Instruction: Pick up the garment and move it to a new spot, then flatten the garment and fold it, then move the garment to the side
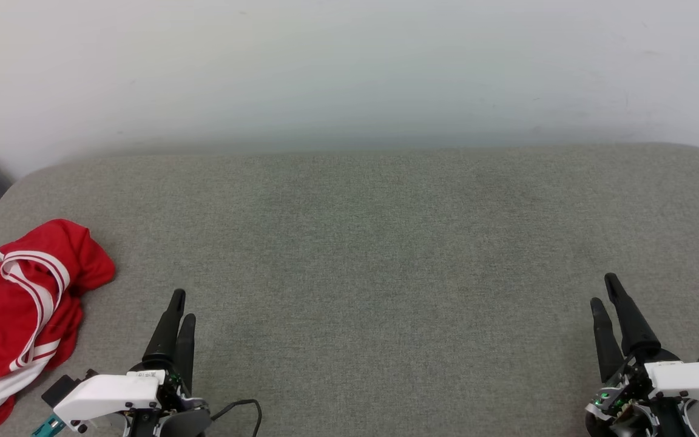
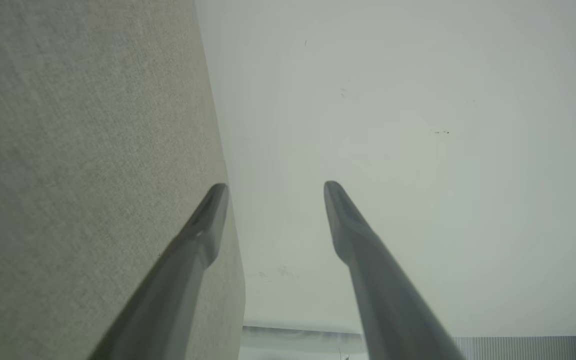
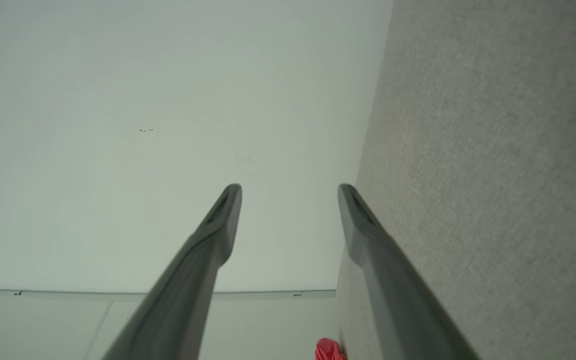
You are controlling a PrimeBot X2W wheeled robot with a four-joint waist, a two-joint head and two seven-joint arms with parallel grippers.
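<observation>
Nearest the camera, the left gripper (image 1: 183, 305) is seen at the lower left and the right gripper (image 1: 603, 290) at the lower right. Both are held over a grey upholstered surface (image 1: 386, 243), well apart from each other. In the wrist views, each gripper's pair of dark fingers is shown spread apart. The garment (image 1: 22, 303), red with white striped trim, is found crumpled in a heap at the surface's left edge, just beside the left gripper's white housing but apart from its fingers. Beyond the surface, a pale wall (image 1: 349, 73) is seen.
</observation>
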